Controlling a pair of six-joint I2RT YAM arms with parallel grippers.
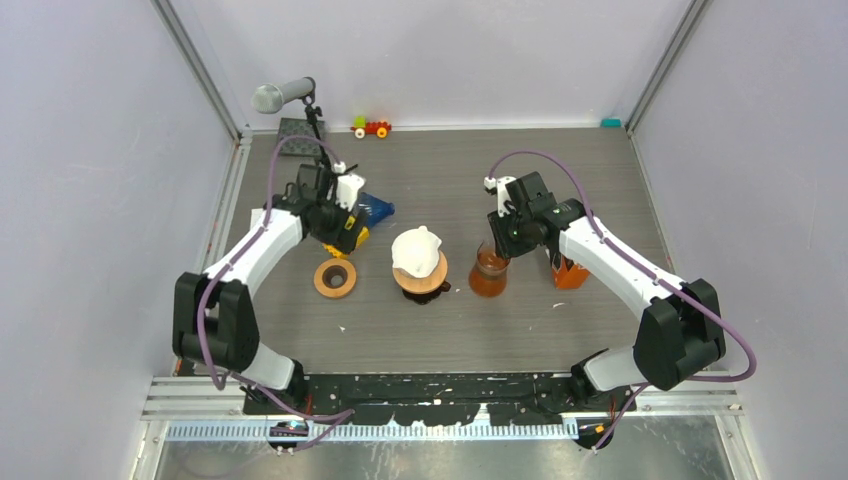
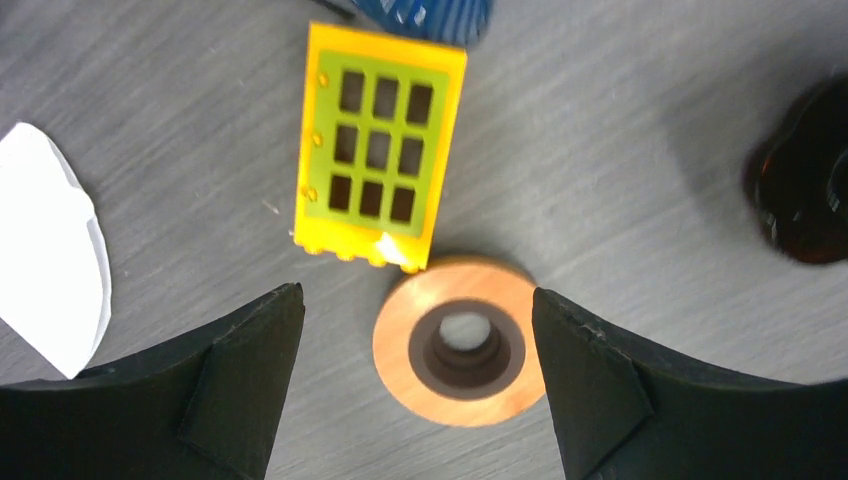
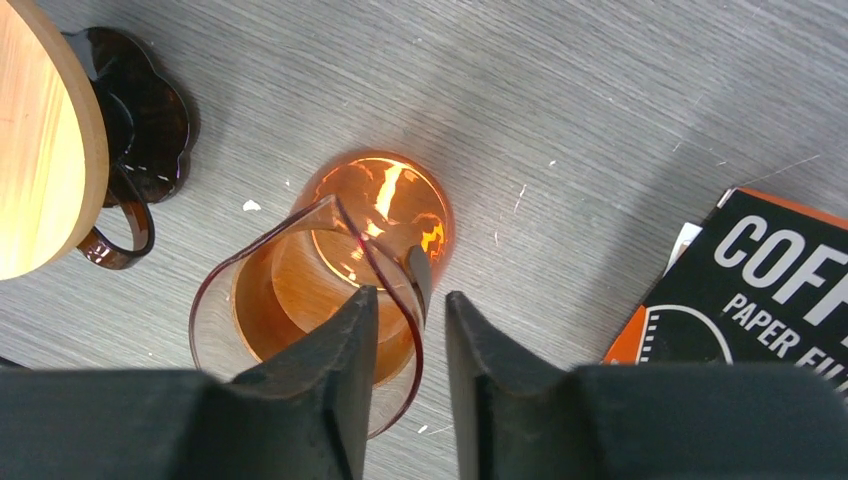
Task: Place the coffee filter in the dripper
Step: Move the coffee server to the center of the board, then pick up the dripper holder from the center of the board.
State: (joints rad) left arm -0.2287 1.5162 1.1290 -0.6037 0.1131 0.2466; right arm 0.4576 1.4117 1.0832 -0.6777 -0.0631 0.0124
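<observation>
Grey wood-grain table (image 1: 440, 330), 2 arms reaching over it. Grey handheld microphone (image 1: 282, 95) on a stand at the far edge, well beyond the left gripper (image 2: 417, 300).

Left gripper: fingers spread wide, nothing between the pads, hanging above the table.

Right gripper (image 3: 411, 300): fingers only a little apart, straddling the rim of the amber glass carafe (image 3: 300, 290). 1 finger is inside the mouth and 1 outside. The thin glass wall stands in the gap, and a sliver of space shows on either side of it.

Orange and black coffee filter packet (image 3: 760, 290) lies flat on the right gripper's right side, near but apart from the carafe.

Dark brown glass dripper with a wooden collar (image 1: 425, 280) stands between the 2 grippers, just left of the carafe.

White paper coffee filter (image 1: 416, 248) sits in the top of that dripper, a bit crumpled, its edge poking up.

Round wooden ring with a dark centre hole (image 2: 395, 335) lies flat under the left gripper, between its 2 fingers in the wrist view.

Yellow plastic lattice panel with 9 square holes (image 2: 380, 122) lies just ahead of those fingertips, 1 corner overlapping the ring.

Flat white paper piece (image 2: 50, 260) lies outside the left finger; cannot tell what it is.

Small toy car (image 1: 371, 127) at the far edge.
</observation>
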